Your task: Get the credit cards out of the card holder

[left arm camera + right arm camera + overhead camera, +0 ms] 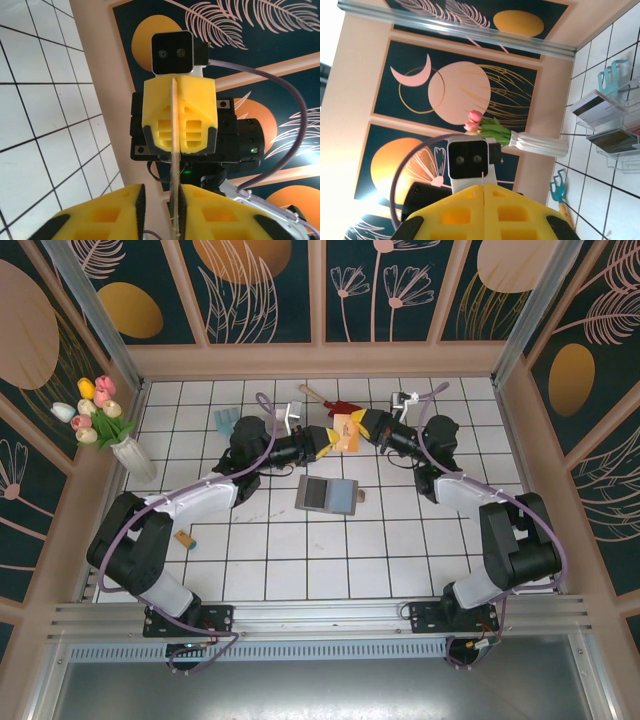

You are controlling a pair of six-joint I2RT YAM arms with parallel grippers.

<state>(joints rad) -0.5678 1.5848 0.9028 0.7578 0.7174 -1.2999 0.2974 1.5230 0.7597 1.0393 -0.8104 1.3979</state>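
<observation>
An orange-yellow credit card (347, 428) hangs in the air over the back of the table between my two grippers. My right gripper (366, 426) is shut on it; its thin edge (483, 176) sticks out of the closed fingers. In the left wrist view the card (174, 165) runs edge-on from the right gripper (178, 131) down into my left gripper (161, 195). The left jaws stand slightly apart, and the card rests against one pad (183, 200). The grey-blue card holder (327, 494) lies open on the table below.
A clear divided tray (612, 125) with cards in it stands at the back, near a red toy shovel (325, 400) and a teal rake (225, 420). A vase of tulips (130, 452) stands at the left wall. A small orange object (184, 538) lies front left.
</observation>
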